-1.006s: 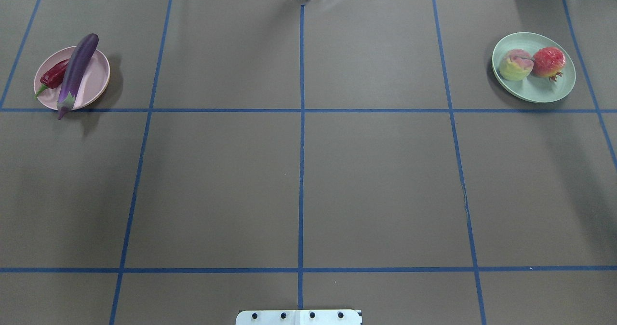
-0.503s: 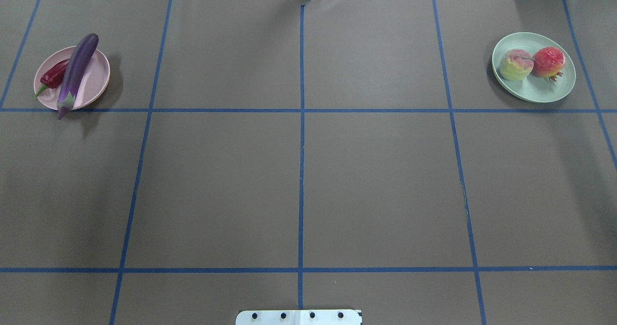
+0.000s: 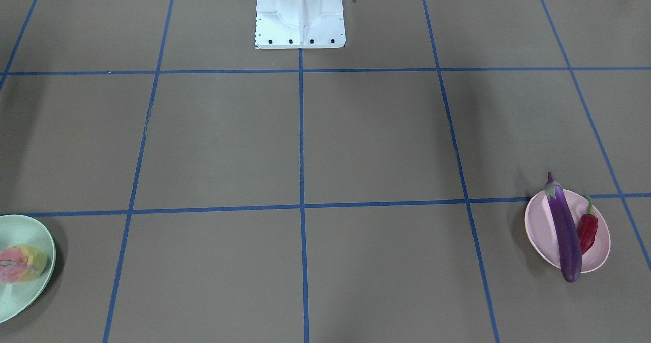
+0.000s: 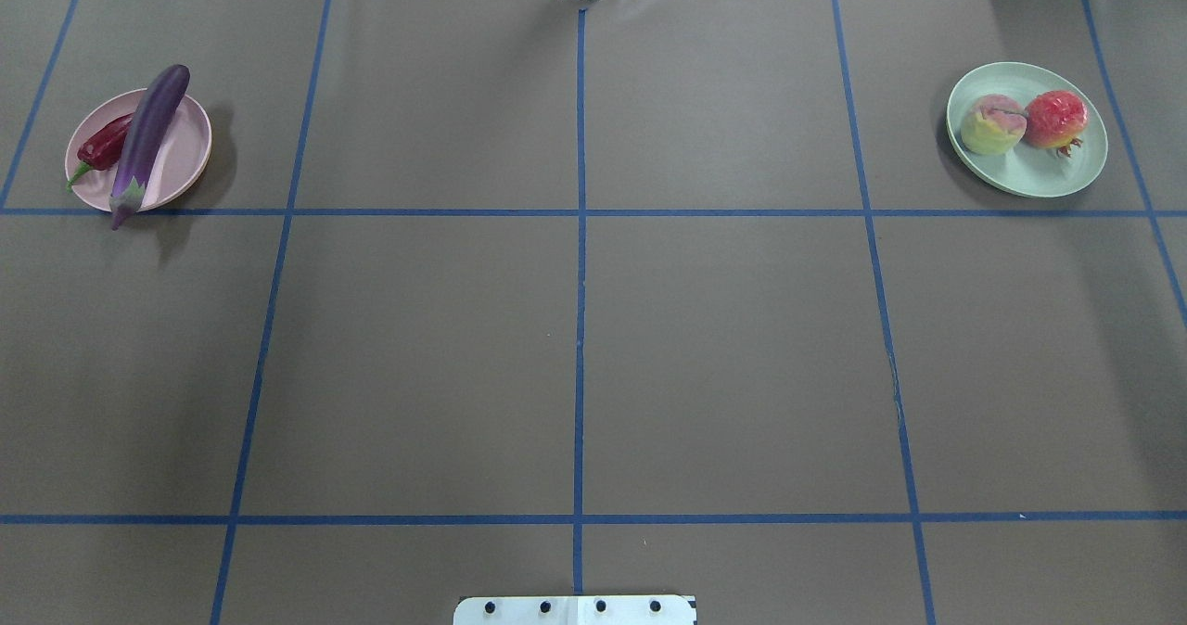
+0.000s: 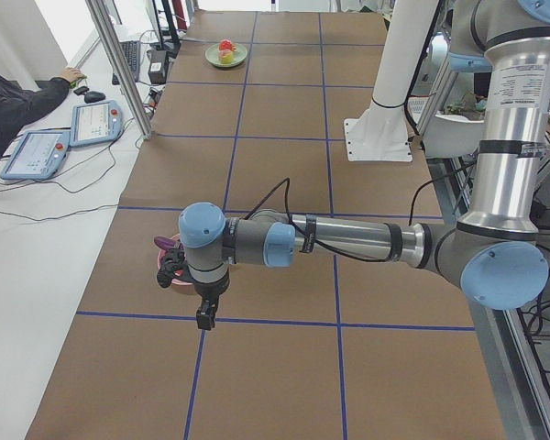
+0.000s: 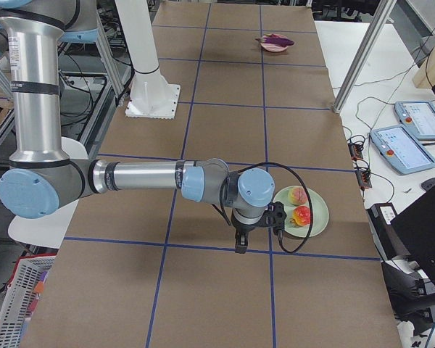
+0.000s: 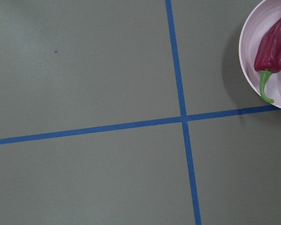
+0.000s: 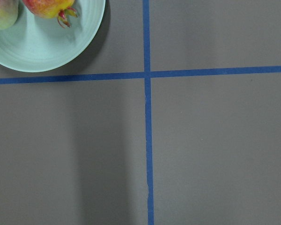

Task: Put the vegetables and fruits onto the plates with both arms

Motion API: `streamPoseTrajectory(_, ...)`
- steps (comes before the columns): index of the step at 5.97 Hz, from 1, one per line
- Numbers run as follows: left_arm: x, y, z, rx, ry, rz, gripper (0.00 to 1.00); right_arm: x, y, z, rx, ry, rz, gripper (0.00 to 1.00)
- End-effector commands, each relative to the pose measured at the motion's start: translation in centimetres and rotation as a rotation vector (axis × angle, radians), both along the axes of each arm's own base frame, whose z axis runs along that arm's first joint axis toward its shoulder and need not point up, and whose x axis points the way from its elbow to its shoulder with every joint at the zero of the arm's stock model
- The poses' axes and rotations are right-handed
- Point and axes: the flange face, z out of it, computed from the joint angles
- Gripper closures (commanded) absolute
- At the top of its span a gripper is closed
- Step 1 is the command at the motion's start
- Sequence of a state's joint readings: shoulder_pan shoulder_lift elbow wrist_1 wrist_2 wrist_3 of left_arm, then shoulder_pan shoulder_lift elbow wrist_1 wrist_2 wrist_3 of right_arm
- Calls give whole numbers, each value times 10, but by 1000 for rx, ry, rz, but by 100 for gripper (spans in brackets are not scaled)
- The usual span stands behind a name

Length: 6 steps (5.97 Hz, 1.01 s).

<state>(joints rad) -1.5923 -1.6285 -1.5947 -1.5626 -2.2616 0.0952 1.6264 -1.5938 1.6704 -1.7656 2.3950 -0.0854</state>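
Observation:
The purple eggplant (image 4: 146, 138) and red chili (image 4: 102, 146) lie on the pink plate (image 4: 185, 147) at the far left. The peach (image 4: 992, 124) and red-orange fruit (image 4: 1055, 119) sit on the mint green plate (image 4: 1029, 175) at the far right. Neither arm shows in the overhead or front views. In the exterior left view my left gripper (image 5: 204, 313) hangs beside the pink plate (image 5: 168, 278). In the exterior right view my right gripper (image 6: 239, 243) hangs beside the green plate (image 6: 317, 217). I cannot tell whether either is open or shut. The left wrist view shows the chili (image 7: 271, 44).
The brown table cover carries a grid of blue tape lines (image 4: 580, 235). The white robot base (image 3: 300, 12) stands at the table's near edge. An operator and tablets (image 5: 96, 124) are beside the table on the far side.

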Motion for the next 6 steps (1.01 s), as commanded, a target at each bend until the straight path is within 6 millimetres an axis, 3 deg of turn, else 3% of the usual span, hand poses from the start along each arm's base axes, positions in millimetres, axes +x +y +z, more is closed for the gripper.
streamPoseTrajectory(1,2,2,9,-23,1,4,0,1,-1,-3,1,1,7,0)
streamPoseTrajectory(2,5,15,24,-52,5,9,0,1,-3,-5,3,0,8,0)
streamPoseTrajectory(6,10,17,15,-45,72,9,0,0,-4,-7,5,-9,9,0)
